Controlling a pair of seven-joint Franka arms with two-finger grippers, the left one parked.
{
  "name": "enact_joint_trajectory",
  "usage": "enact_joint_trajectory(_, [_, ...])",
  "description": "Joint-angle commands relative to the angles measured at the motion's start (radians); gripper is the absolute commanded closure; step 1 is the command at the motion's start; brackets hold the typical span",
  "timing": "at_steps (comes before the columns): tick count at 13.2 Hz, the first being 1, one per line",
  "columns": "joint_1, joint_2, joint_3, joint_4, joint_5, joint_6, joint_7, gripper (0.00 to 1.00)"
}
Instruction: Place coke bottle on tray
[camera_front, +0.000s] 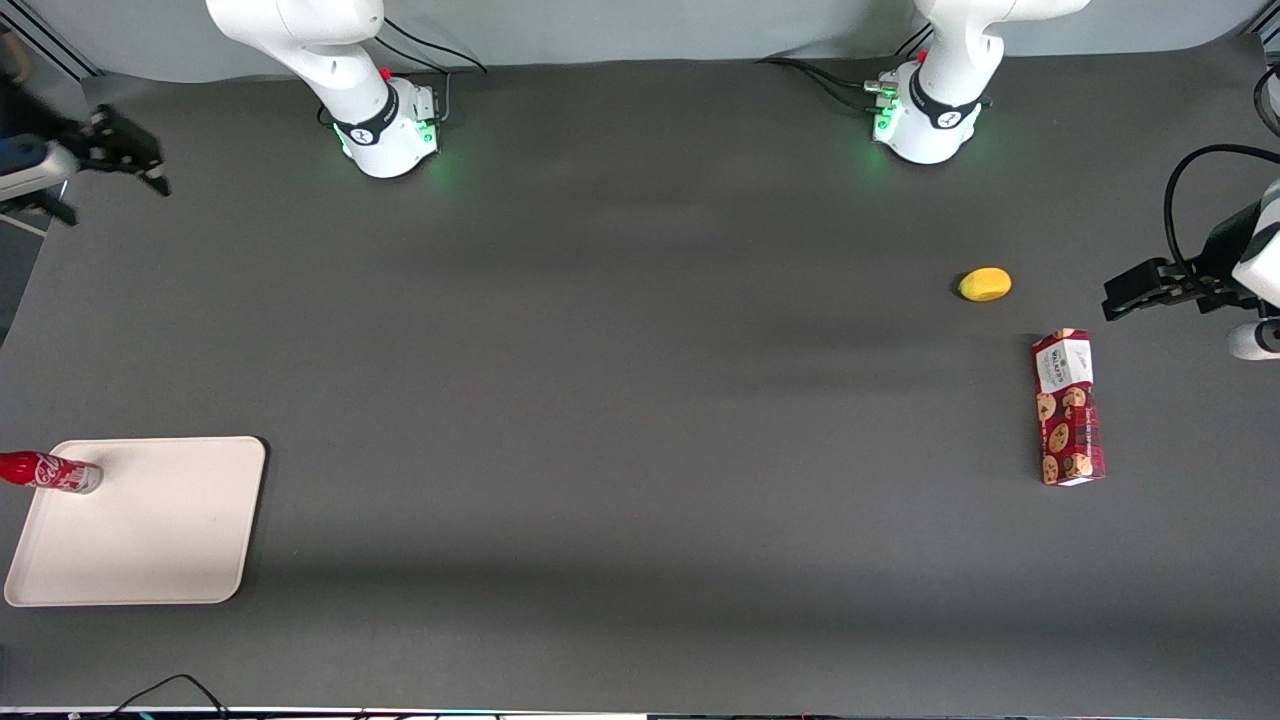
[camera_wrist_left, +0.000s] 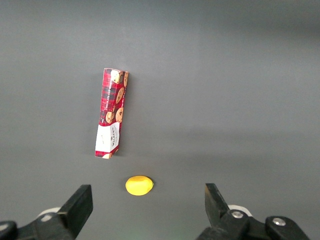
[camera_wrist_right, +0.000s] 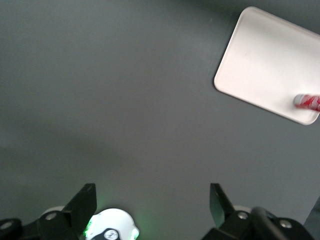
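Right of the front frame: a yellow lemon-like fruit (camera_front: 985, 284) and, just below it, a red cookie box (camera_front: 1068, 408) lying flat (both toward the parked arm's end). Lower left: the coke bottle (camera_front: 48, 472), red with white script and silvery base, on the cream tray (camera_front: 150, 540) at its rim. Upper left: the gripper (camera_front: 135, 160), raised, fingers spread, holding nothing.

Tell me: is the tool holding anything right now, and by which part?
Nothing is held. The tool is open and empty, up near the working arm's base. The coke bottle lies on the tray, at its edge.
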Motion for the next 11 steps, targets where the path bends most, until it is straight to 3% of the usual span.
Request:
enact_joint_trajectory(1, [0.024, -0.132, 0.017, -0.128, -0.025, 0.01, 0.085, 0.0])
enact_joint_trajectory(7, [0.022, 0.014, 0.011, 0.093, 0.019, 0.0, 0.2, 0.0])
enact_joint_trajectory(11, [0.022, 0.015, 0.012, 0.092, 0.055, -0.001, 0.219, 0.0])
